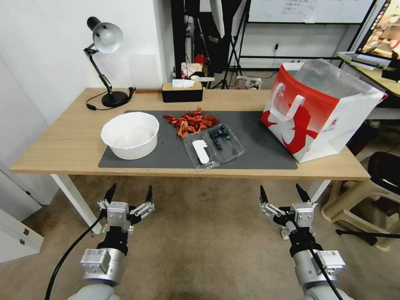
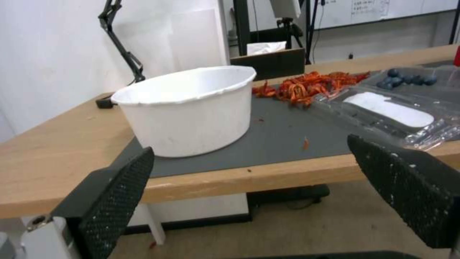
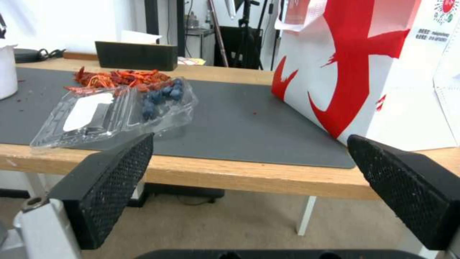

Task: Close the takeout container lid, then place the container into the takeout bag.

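The clear takeout container (image 1: 225,141) lies open on the grey mat, with dark blueberries in its right half (image 3: 163,95). Its lid (image 1: 200,151) lies flat to the left of the blueberries, white sticker up (image 2: 390,109) (image 3: 86,109). The red-and-white takeout bag (image 1: 321,112) stands upright at the right end of the table, mouth open with a clear liner (image 3: 364,68). Both arms are held out in front of the table's front edge. My left gripper (image 1: 129,195) is open and empty, in front of the white bowl. My right gripper (image 1: 284,193) is open and empty, in front of the gap between container and bag.
A round white bowl (image 1: 130,134) sits left on the mat (image 1: 258,137) (image 2: 192,108). A pile of red crayfish shells (image 1: 191,121) lies behind the container. A black desk lamp (image 1: 104,62) and a tissue box (image 1: 182,91) stand at the back of the table.
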Motion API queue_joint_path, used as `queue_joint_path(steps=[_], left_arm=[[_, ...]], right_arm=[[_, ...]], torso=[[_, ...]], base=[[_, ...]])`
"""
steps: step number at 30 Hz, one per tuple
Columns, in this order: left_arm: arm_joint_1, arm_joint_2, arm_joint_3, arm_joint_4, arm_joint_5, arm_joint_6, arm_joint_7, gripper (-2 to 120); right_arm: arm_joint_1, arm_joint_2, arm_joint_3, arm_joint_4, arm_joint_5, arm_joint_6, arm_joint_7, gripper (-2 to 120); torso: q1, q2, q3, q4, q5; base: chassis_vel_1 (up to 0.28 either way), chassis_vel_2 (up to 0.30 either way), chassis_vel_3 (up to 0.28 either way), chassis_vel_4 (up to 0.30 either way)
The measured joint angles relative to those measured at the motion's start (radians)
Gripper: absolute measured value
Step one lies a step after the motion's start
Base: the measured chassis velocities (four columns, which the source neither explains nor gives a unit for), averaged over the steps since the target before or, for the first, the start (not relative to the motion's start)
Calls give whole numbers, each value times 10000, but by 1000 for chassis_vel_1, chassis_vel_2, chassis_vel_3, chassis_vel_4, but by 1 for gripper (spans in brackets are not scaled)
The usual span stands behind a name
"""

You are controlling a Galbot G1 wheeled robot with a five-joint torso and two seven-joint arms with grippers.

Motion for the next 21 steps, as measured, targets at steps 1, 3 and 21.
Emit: queue_joint_path(steps=[1,3,21], left_arm=[[6,155,216,-105,-244,8,-221,100],[12,606,872,-450,-958,24,-861,100],[-39,1574,2304,-597,-2672,-394,-2092,100]], right_arm=[[-110,69,-23,51,-13,83,-143,100],[-703,491,-258,391,-114,683,-976,100],[-639,344,63,492,197,994,-1033,100]], torso=[[0,0,0,3,0],[1,0,0,-9,3],[0,0,0,-4,0]], base=[[0,0,0,0],[0,0,0,0],[0,0,0,0]])
